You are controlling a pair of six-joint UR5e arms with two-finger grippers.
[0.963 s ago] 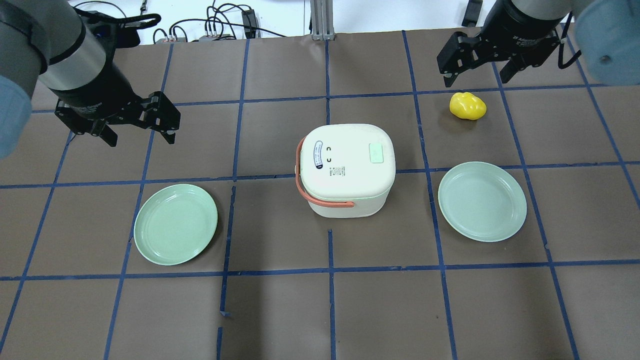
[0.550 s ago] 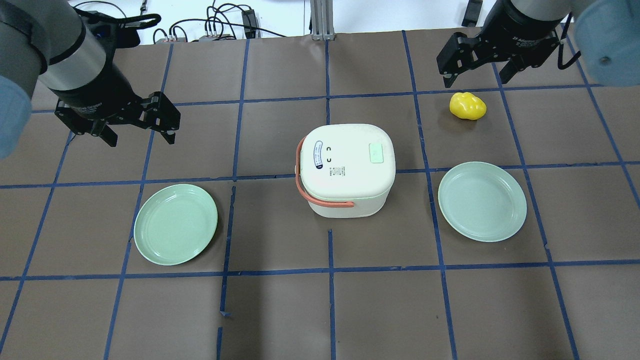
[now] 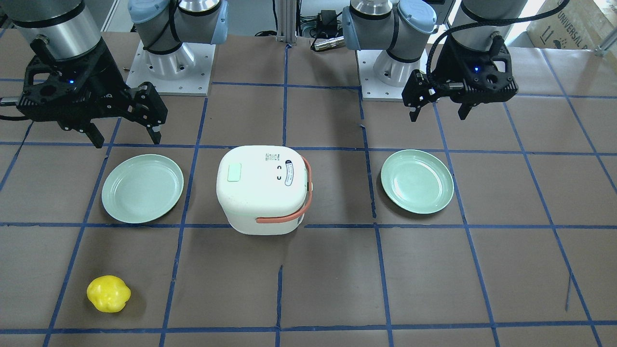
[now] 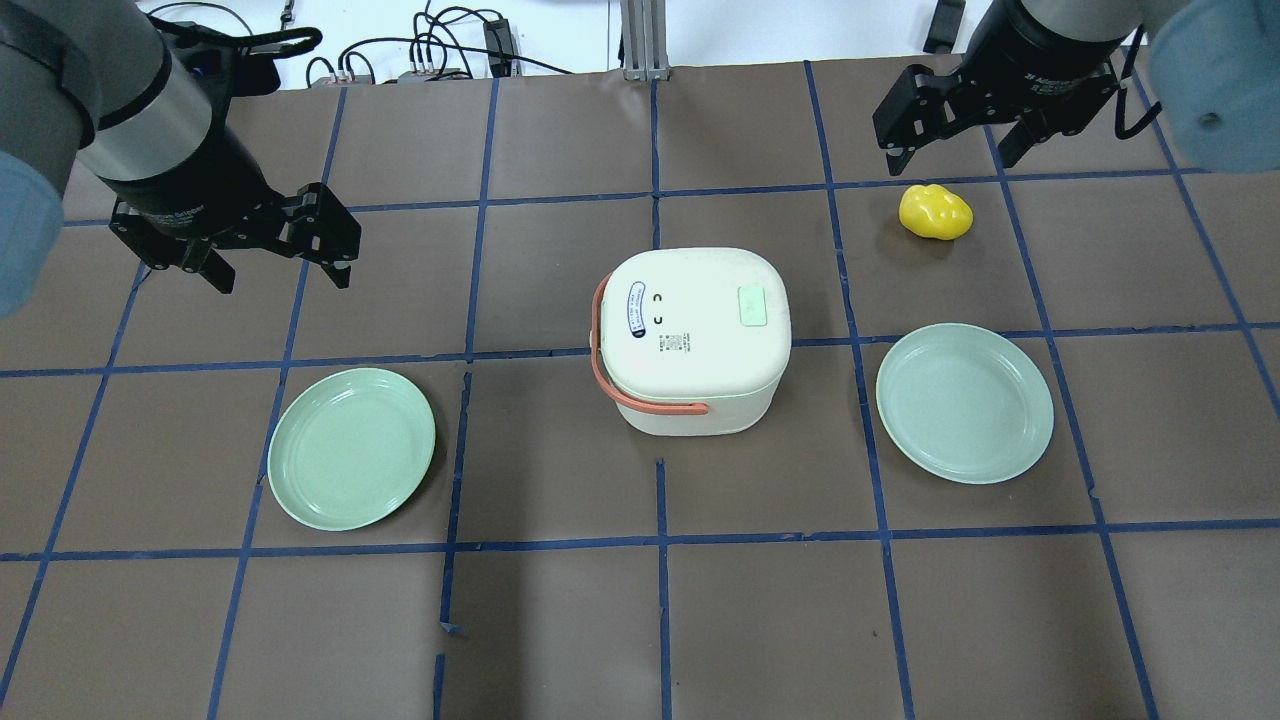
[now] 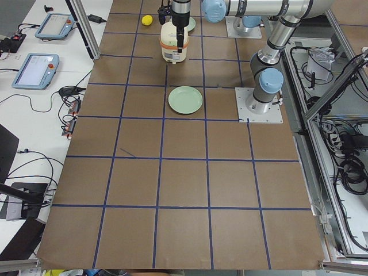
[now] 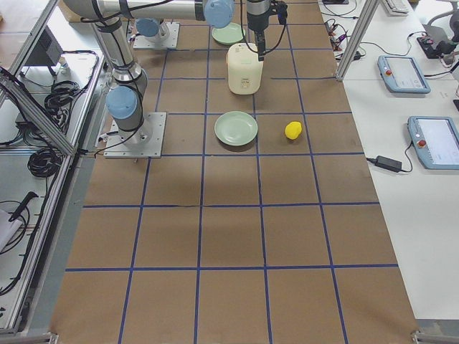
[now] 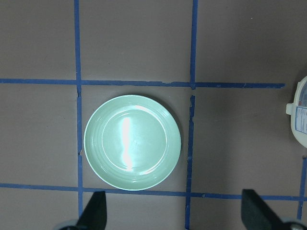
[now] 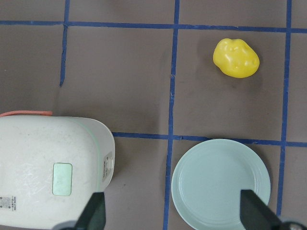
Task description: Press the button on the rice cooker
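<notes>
Press-ready but untouched: a white rice cooker (image 4: 697, 340) with an orange handle (image 4: 640, 400) sits at the middle of the brown, blue-taped table (image 4: 560, 620). Its pale green button (image 4: 752, 306) is on the side of the lid toward the right arm. The left gripper (image 4: 280, 272) hangs in the air to the cooker's left, fingers spread wide and empty, a green plate (image 4: 351, 448) showing below it in its wrist camera. The right gripper (image 4: 952, 150), likewise spread and empty, hovers on the cooker's right, well apart from the button, over the area of a second green plate (image 4: 964, 402) and a yellow toy (image 4: 935, 212).
</notes>
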